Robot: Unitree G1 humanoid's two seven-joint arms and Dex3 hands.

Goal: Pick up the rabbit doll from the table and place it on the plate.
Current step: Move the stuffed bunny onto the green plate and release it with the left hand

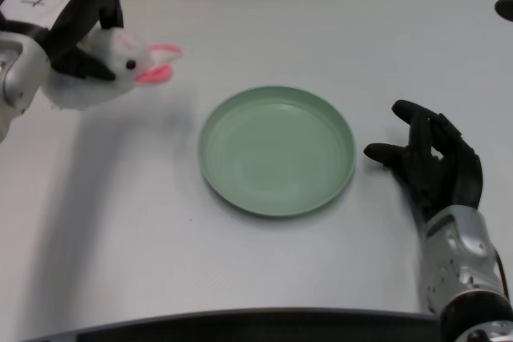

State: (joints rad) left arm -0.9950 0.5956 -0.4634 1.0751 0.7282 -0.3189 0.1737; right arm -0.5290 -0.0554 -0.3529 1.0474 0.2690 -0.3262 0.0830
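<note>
Carrying the rabbit doll (104, 74) to the plate (240, 190).
My left hand (76, 34) grips it aloft; I travel right, centre over the dish, lower before releasing.

The black left hand (76, 34) grips the white plush rabbit doll (112, 70), its pink ears pointing away from the hand. The round green plate (232, 174) lies apart, beyond those ears, on the white table (104, 230)
</note>
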